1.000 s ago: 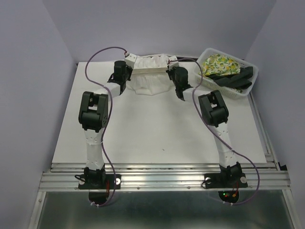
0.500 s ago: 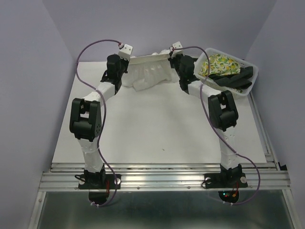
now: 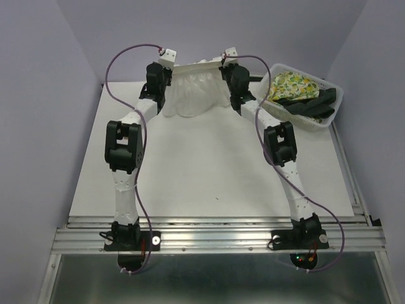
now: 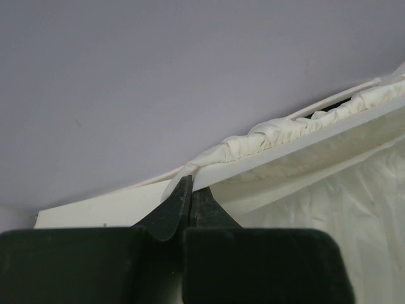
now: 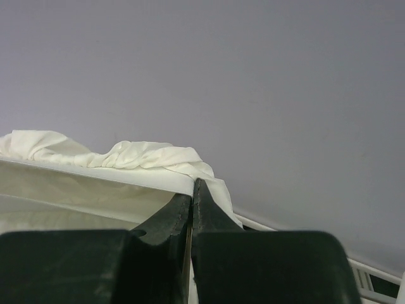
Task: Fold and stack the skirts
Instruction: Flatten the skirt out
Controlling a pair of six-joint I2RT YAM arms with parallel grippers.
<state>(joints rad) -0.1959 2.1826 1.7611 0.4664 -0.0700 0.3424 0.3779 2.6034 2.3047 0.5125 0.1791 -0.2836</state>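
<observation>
The plain white skirt (image 3: pixel 193 95) hangs at the back of the table, stretched by its waistband between both grippers. My left gripper (image 3: pixel 167 65) is shut on the waistband's left end (image 4: pixel 190 171). My right gripper (image 3: pixel 224 62) is shut on the right end (image 5: pixel 201 174). The skirt's lower part hangs down loosely spread. The lemon-print skirt (image 3: pixel 291 84) and the black skirt (image 3: pixel 310 104) lie in the white mesh basket (image 3: pixel 330 119) at the back right.
The white tabletop (image 3: pixel 209 171) stretches in front of the hanging skirt. Purple walls close the back and both sides. The basket stands just right of the right arm. A metal rail (image 3: pixel 215 237) runs along the near edge.
Both grippers have swung the white skirt's waistband up and back toward the far wall; it now hangs level and spread, where half a second ago it was tilted and crumpled.
</observation>
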